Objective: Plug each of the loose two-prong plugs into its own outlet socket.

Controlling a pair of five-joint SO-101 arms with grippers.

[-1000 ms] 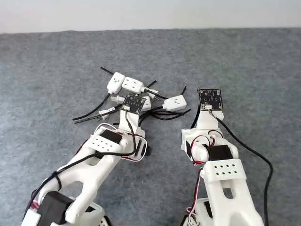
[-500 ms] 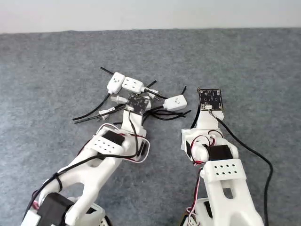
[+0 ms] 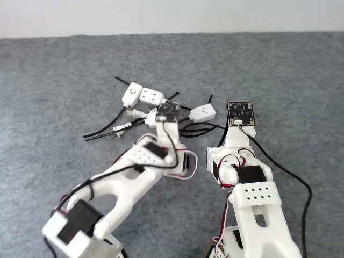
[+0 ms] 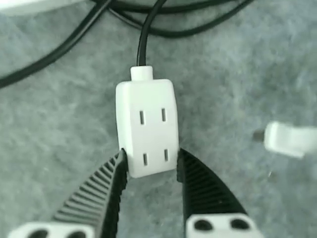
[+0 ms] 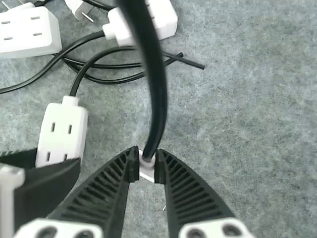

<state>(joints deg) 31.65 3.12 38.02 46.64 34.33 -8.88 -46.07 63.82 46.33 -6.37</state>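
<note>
Change over the last second: the left arm swings to its right across the cord tangle, and the left end effector now has an outlet block between its jaws. They sit part-open and press on both sides of the block's near end, with the four slots facing the wrist camera and the cord leading away. In the high view this block is hidden under the left arm, so I cannot judge there whether the grip is firm enough to drag it. The right arm does not move. The right end effector is closed almost fully on a small white plug, low over the grey worktop, and the plug's thick black cord rises from between the jaws. In the right wrist view the held block lies just beside that plug. Reading: socket and plug are being brought together for a first mating, but no plug is seated yet, and the prongs show only as a blur at the right edge of the left wrist view, so I cannot tell how they line up with the slots. Count: two arms and two end effectors. There are at least four outlet blocks, one held, two others touching each other at the far side of the tangle and a separate one at its right. Plugs: one held, at least two loose plugs at the left of the tangle; crossing cords may hide more.
</note>
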